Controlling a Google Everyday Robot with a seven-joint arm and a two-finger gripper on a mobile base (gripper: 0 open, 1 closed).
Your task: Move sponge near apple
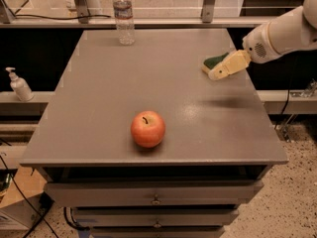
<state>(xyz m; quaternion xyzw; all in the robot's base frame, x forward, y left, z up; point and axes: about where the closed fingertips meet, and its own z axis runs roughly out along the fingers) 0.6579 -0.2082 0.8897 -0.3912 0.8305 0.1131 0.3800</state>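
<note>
The apple, red-orange with a dark stem, sits on the grey table near its front edge, a little left of the middle. The sponge, dark green on top with pale foam below, is at the right side of the table. My gripper reaches in from the right and is open near the sponge, above the tabletop. The gripper's shadow falls on the table below. The sponge is well apart from the apple, to its upper right.
A clear water bottle stands at the table's back edge. A soap dispenser sits on a lower shelf to the left. Drawers are under the tabletop. My white arm spans the right edge.
</note>
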